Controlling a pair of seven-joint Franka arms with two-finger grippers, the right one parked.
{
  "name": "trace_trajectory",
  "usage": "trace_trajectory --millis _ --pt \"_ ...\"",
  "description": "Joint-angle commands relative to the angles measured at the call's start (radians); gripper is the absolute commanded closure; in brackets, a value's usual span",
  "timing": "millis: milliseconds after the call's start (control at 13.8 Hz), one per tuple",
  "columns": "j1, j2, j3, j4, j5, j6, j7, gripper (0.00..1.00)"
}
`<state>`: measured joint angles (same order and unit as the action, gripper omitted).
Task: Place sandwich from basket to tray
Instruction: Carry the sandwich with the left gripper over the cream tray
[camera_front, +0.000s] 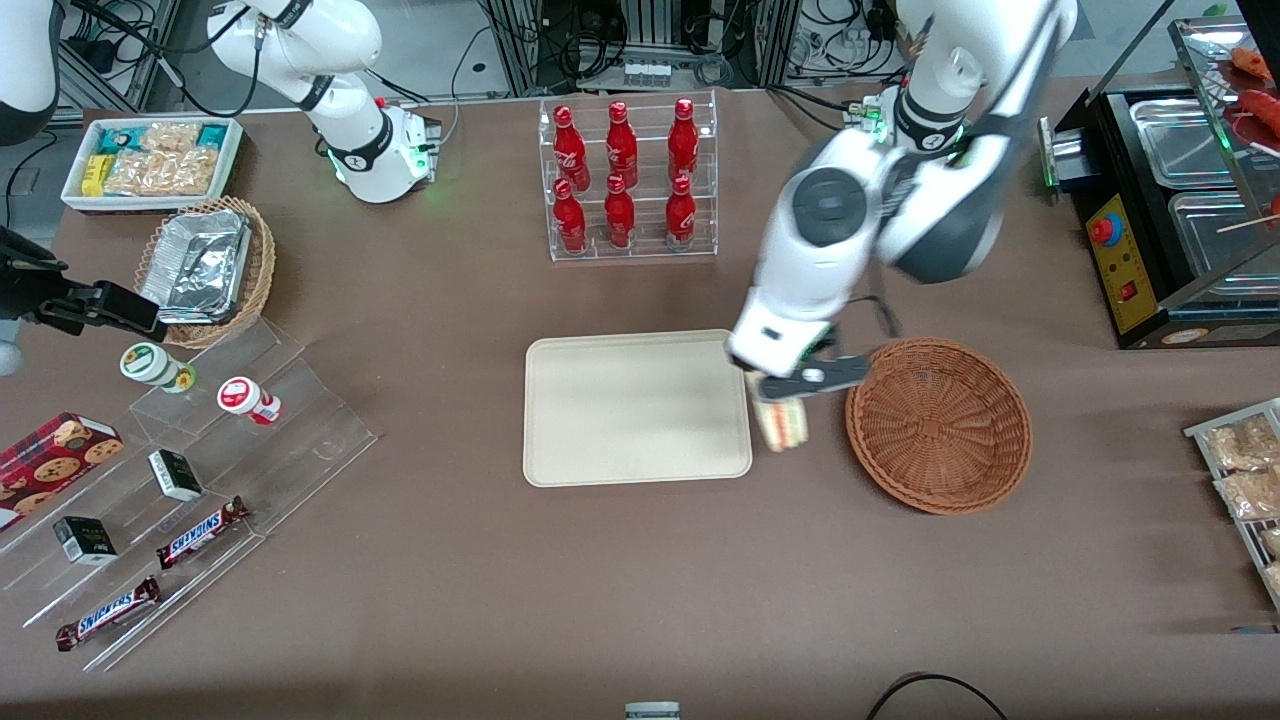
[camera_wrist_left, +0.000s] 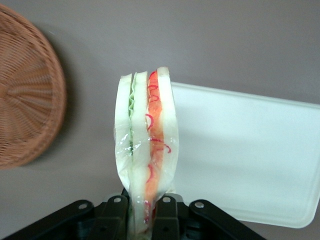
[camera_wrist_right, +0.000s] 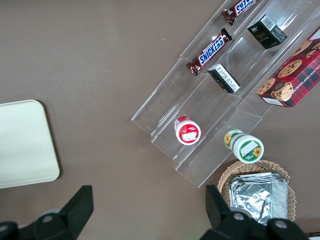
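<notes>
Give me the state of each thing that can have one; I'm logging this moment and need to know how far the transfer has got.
gripper: shut on the sandwich, raised between basket and tray.
sandwich: clear-wrapped, held on edge, out of the basket, not yet on the tray.
basket: upright, empty.
tray: flat on the table, bare.

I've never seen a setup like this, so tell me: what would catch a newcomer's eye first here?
Probably the gripper shut on a wrapped sandwich, held in the air between the round brown basket and the cream tray, just at the tray's edge. Next would be the rack of red bottles, standing farther from the front camera than the tray.
</notes>
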<state>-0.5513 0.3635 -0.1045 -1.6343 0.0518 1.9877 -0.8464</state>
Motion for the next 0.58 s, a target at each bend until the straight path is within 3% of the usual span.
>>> trace_trajectory --millis 0,508 --pt "-0.079 0.128 0.014 0.134 0.013 -0.015 -0.031 1.0" --pt "-0.176 0.297 0.014 0.205 0.005 0.161 -0.023 1.0"
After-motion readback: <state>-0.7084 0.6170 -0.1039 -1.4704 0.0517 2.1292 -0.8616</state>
